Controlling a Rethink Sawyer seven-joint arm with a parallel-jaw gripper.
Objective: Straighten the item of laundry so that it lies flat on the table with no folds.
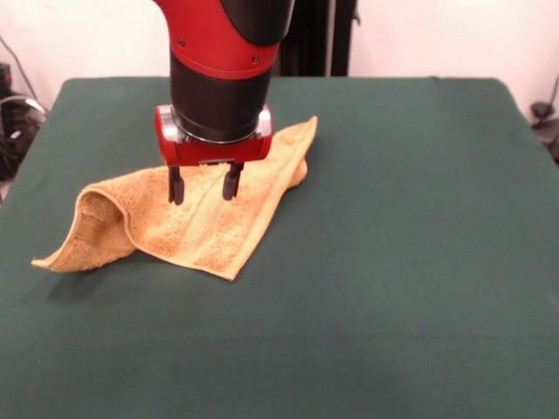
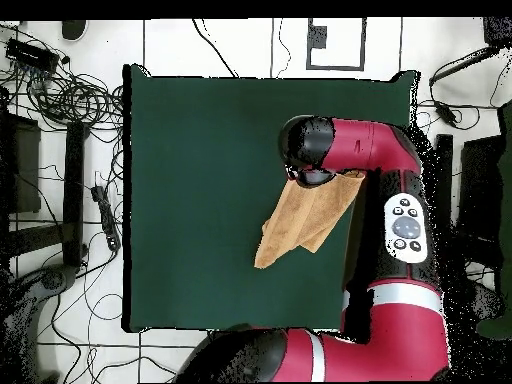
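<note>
On table (image 1: 419,262), folded towel (image 1: 210,227) lies diagonally.

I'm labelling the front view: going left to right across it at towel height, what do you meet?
Bare table → the towel's raised folded corner → the gripper with open fingers over the towel → the towel's far corner → bare table.

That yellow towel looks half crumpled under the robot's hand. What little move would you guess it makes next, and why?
Probably a short drop straight down to pinch the cloth. The hand hovers open just above the towel, which is not flat: one corner is rolled over into a raised fold on the table. It needs a grip before it can pull that fold out.
</note>
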